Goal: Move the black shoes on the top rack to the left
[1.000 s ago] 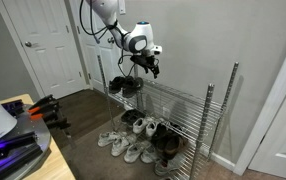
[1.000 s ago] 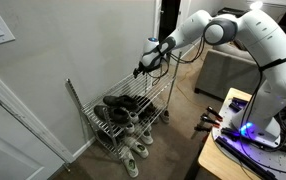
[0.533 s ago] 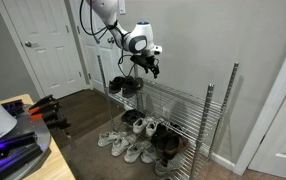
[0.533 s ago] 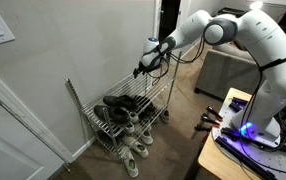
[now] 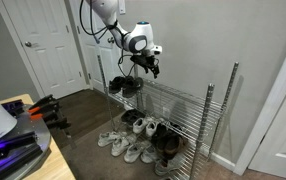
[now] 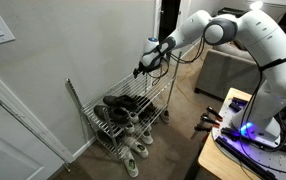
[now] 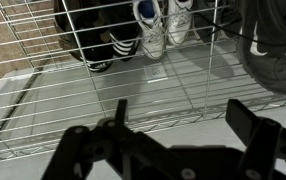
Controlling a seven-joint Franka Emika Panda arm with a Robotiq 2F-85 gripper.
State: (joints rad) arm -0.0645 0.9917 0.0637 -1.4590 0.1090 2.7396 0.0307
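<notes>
The black shoes (image 5: 124, 84) sit as a pair at one end of the top rack (image 5: 173, 100), the chrome wire shelf; they also show in the other exterior view (image 6: 121, 103). In the wrist view one black shoe (image 7: 278, 45) lies at the right edge on the top rack's wire mesh (image 7: 93, 95). My gripper (image 5: 151, 70) hangs a little above the shelf, beside the shoes and apart from them; it also shows in the other exterior view (image 6: 141, 70). Its jaws (image 7: 178, 118) are open and empty.
White and grey sneakers and a dark pair (image 5: 143, 140) crowd the lower shelf and floor; they show through the mesh in the wrist view (image 7: 148, 25). A white door (image 5: 48, 50) stands beside the rack. A desk with gear (image 5: 18, 140) is nearby.
</notes>
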